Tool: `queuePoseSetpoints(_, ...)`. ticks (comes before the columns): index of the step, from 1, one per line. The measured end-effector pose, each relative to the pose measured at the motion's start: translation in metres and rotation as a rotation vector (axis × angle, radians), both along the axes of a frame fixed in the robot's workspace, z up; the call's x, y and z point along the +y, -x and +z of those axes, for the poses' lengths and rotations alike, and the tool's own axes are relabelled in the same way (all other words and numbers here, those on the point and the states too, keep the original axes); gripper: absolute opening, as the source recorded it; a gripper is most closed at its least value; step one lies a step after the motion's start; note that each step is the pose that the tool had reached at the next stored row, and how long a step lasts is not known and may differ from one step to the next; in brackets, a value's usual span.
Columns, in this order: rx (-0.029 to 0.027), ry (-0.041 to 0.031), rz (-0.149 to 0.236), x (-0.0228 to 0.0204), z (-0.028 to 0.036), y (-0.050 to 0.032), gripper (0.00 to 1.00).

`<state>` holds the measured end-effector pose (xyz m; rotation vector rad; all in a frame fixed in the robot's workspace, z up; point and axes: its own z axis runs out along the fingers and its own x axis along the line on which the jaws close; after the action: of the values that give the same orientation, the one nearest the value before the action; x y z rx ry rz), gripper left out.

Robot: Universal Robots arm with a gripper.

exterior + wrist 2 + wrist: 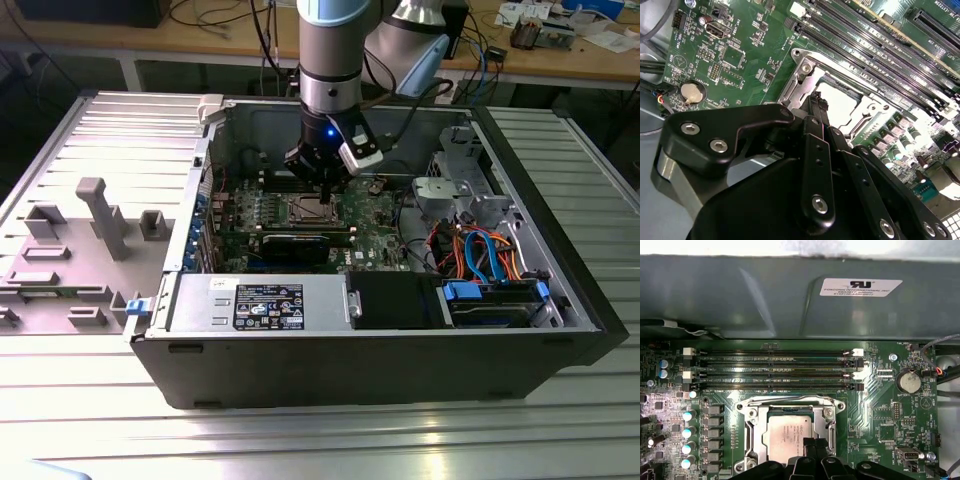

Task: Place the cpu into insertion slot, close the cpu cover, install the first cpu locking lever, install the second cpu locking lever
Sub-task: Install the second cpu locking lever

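The cpu lies in the insertion slot of the green motherboard, silver top up; it shows in the second wrist view as a pale square. The cpu cover lies flat around it as a silver frame. My gripper hangs just above the chip's edge, fingers together and shut, with nothing visible between them. In the exterior view the gripper hovers over the socket inside the open computer case. I cannot make out how the locking levers stand.
Long black memory slots run beside the socket, toward the case wall. A round coin battery sits on the board. A black card, a power supply and coloured cables fill the case.
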<state>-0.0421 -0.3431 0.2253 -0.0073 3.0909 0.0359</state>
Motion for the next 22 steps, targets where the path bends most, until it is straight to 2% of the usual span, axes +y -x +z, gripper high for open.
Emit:
queuePoseSetpoints(12,0.0,0.0,0.0,-0.0008,0.0,0.0,0.11)
queuePoseSetpoints(22,0.0001,0.0002,0.0,-0.0073,0.0007,0.0001,0.11)
